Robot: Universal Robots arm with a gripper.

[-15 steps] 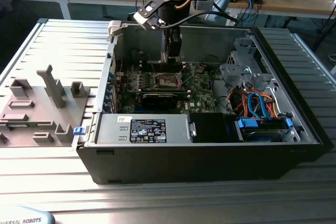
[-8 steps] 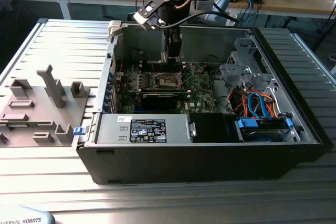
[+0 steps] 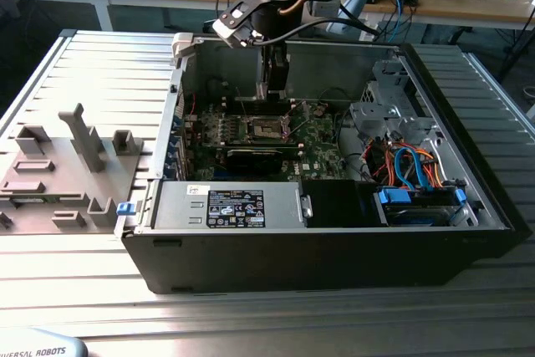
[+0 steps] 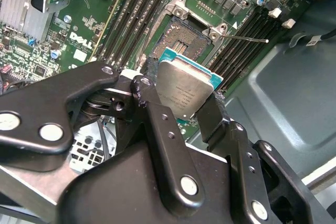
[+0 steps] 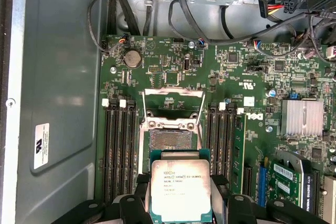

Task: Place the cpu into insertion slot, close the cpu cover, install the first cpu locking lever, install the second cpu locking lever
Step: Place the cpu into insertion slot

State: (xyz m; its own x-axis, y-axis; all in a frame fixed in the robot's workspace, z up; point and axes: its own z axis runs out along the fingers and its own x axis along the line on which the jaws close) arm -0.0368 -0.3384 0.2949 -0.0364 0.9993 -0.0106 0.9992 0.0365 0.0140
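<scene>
The cpu, a square chip with a silver-grey top and green edge, is held between my gripper's black fingers, which are shut on its two sides. It hangs above the board, just short of the insertion slot, whose dark recess lies bare. In the second wrist view the cpu sits tilted over the near rim of the slot. The cpu cover stands flipped up beyond the slot, and a thin wire lever sticks out beside it. In the exterior view my gripper reaches down into the case above the slot.
Rows of long memory slots flank the socket on both sides. A finned heat sink and a bundle of black cables lie nearby. The case walls, the drive cage and a grey fixture plate surround the work area.
</scene>
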